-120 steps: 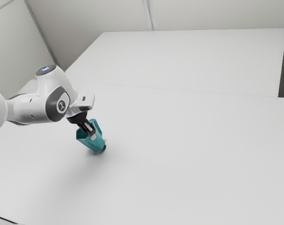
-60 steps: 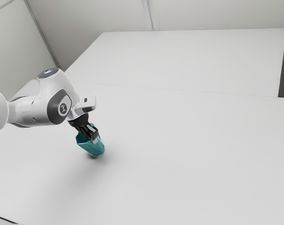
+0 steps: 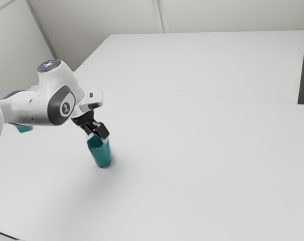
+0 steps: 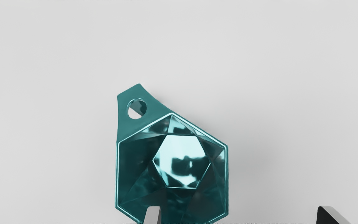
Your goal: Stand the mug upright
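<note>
A teal six-sided mug [image 3: 100,152] is on a pale tabletop [image 3: 202,165] below the robot arm [image 3: 39,106], its base down and its open mouth facing up toward the gripper [image 3: 98,137]. The gripper is released, its two fingers spread wide: in the wrist view, one tip overlaps the mug's mouth, the other lies outside the rim. A flat handle [image 4: 124,126] with a round hole juts from the mug's side. Another teal object [image 3: 24,128], partly hidden, appears beyond the arm.
</note>
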